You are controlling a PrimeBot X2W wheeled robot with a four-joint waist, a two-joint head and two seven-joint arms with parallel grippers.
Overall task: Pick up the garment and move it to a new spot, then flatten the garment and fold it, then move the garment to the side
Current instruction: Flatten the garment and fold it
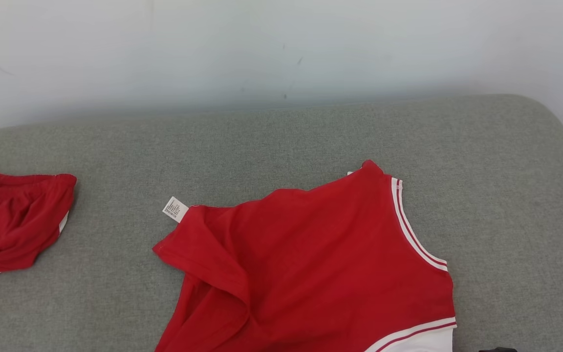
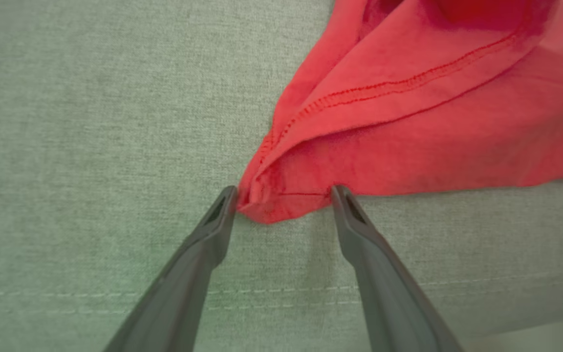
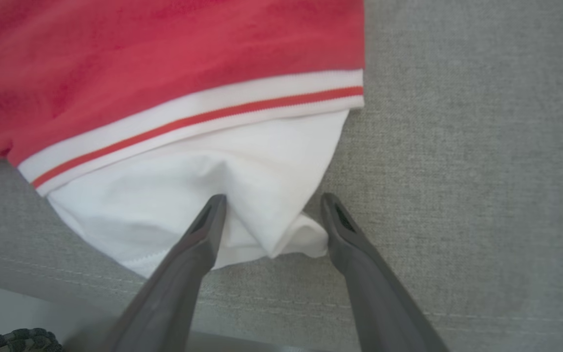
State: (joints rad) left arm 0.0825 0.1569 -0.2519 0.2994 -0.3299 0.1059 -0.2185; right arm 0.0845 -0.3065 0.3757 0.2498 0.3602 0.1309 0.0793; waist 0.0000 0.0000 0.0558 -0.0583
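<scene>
You have the shirt [image 1: 320, 264] on the cushion [image 1: 271, 146], the shorts [image 1: 15, 222] well apart to its left, and the left tool [image 2: 285, 190] and right tool [image 3: 272, 197] each straddling its near edge.

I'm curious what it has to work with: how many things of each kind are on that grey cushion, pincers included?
Red garments: 2, the big top and the small piece at the left.
Labels: 1, the white tag beside the big top.
Pincers: 2, the left pincer and the right pincer, both open.
Total: 5.
</scene>
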